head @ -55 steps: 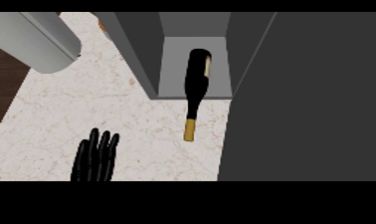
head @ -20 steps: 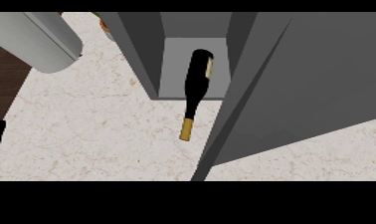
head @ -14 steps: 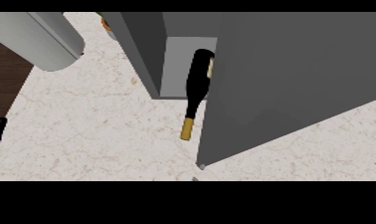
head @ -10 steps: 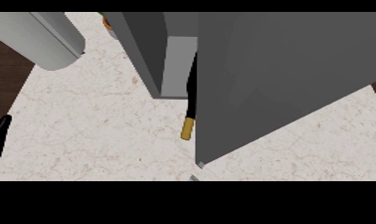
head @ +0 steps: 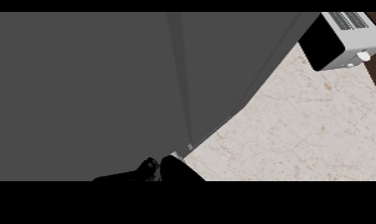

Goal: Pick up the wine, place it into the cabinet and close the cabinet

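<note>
So the grey cabinet (head: 88, 83) is taking up nearly the whole head view here. The wine isn't showing anywhere. Nothing of it is peeking out along the cabinet's edge, so it's most likely sitting inside, behind those grey panels.

What matters now is the door and where the hand is against it. A thin seam (head: 180, 83) is running straight down the cabinet's face. The right hand (head: 158, 170) is sitting right at the lower end of that seam, up against the cabinet's bottom corner. It's just a dark lump down there, so there's no telling if it's spread flat or curled. The left hand isn't showing at all, which makes the right one the only hand anywhere near the cabinet.

The pale marble counter (head: 294, 128) is opening out to the right of the cabinet. A white appliance (head: 341, 44) is sitting off past the cabinet's upper right corner, well clear of it.

Going by its free edge standing out this way, the door is still partly open. What's left is probably a push straight into the cabinet's face from where the hand is.
</note>
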Action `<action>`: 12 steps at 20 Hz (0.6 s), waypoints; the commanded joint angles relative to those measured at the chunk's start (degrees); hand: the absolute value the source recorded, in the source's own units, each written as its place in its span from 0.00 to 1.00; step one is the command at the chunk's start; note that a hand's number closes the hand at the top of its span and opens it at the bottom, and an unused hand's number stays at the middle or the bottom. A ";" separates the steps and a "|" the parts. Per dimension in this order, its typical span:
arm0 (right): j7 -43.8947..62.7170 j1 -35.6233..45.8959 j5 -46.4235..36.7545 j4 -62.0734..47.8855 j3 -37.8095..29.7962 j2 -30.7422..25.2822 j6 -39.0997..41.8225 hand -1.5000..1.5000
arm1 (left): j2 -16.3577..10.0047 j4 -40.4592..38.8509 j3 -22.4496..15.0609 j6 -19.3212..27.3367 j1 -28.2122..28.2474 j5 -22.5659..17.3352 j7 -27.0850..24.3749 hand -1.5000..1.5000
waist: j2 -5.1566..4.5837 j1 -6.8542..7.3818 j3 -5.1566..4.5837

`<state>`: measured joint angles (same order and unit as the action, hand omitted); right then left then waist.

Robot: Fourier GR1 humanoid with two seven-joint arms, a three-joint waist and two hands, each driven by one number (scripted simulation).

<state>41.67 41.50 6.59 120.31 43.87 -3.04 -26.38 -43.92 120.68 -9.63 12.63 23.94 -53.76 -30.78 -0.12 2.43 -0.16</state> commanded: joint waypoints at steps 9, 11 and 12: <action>-9.47 24.76 3.58 -31.24 -11.90 2.72 3.15 1.00 | 2.09 -0.12 2.05 1.75 -2.70 0.42 4.05 0.00 | -0.03 -1.06 0.12; -12.14 24.83 2.94 -34.58 -12.48 3.02 2.80 1.00 | 3.18 -2.59 2.75 -0.89 -2.24 1.09 2.54 0.00 | 0.00 -1.14 0.09; -13.74 25.88 3.19 -37.98 -15.59 3.02 4.59 1.00 | 4.19 -3.80 1.64 -1.02 -2.81 2.10 1.74 0.00 | -0.13 -1.16 0.09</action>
<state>32.23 64.63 10.83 90.84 32.49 -0.33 -24.47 -40.82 119.16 -8.74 13.33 21.83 -51.97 -28.68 -0.13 1.56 -0.09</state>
